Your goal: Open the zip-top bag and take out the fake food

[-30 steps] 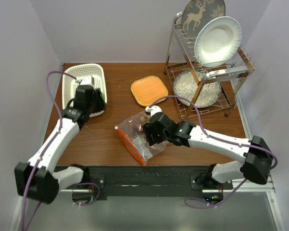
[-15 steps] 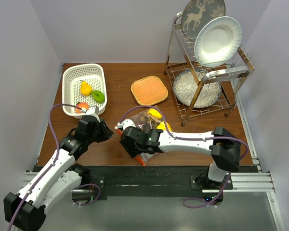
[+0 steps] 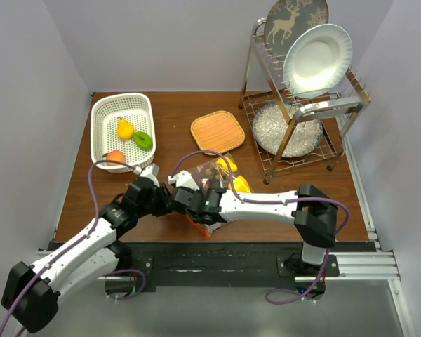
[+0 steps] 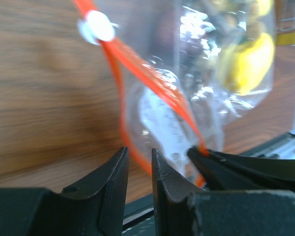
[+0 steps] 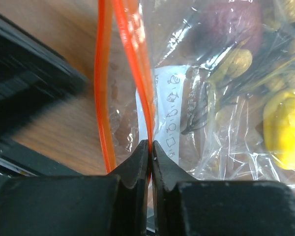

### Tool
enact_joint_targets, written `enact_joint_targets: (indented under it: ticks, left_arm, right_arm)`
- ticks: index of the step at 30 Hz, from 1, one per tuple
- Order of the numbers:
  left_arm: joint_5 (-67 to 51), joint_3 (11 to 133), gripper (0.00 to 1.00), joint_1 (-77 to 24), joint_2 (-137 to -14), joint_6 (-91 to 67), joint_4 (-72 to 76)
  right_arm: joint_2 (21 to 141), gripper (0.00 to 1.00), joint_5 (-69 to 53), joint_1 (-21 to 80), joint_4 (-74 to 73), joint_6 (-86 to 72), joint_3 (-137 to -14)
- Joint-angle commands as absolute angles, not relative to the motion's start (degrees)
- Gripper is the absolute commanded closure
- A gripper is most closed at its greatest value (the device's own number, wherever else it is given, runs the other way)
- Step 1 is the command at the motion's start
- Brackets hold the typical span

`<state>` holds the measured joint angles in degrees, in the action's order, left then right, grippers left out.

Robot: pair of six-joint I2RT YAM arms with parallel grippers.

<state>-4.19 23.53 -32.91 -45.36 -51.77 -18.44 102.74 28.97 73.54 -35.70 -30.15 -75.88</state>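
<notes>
Brown wood table (image 3: 175,105) w/ a metal dish rack (image 3: 337,105) at the back right, holding a white plate (image 3: 317,60) and a deer-print plate (image 3: 295,17). White basket (image 3: 123,98) sits back left, orange woven mat (image 3: 217,131) roughly mid-table. The zip-top bag (image 3: 221,175) lies near the front edge, center, just in front of the mat, w/ both arms crowded at its left end. Right gripper (image 3: 191,209) is clamped tight on one lip of the bag's orange-red zipper strip (image 5: 137,73); in the right wrist view the fingers meet w/ no gap, the strip pinched right at the tips (image 5: 150,145). Left gripper (image 3: 167,199) is just beside it; the left wrist view shows only a slim gap between its fingers (image 4: 139,152), w/ the other lip of the strip curving down to the tips. Can't tell if it actually has hold of it tbh. The two lips are spread apart, so the mouth is partly open. Fake food is split: yellow pear (image 3: 125,128), green piece (image 3: 143,140) and orange peach (image 3: 115,156) are in the basket. The lemons (image 5: 285,128), a purple piece (image 5: 236,19) and some brownish bits are inside the bag. Small white slider tab (image 4: 98,27) sits at the far end of the strip.
</notes>
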Motion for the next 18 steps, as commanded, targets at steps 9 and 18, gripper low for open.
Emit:
enact_joint_targets:
  ticks: [9,18]
  left_arm:
    - [-2.11,18.46,0.69,-38.76,-54.83,-62.40,11.12]
    - [3.60,15.03,0.63,-45.61,-65.47,-61.35,24.60]
  right_arm:
    - [94.75,1.00,32.79,73.56,-32.70,-34.98,-79.19]
    - [91.76,0.63,30.24,73.65,-31.82,-35.95,-76.39]
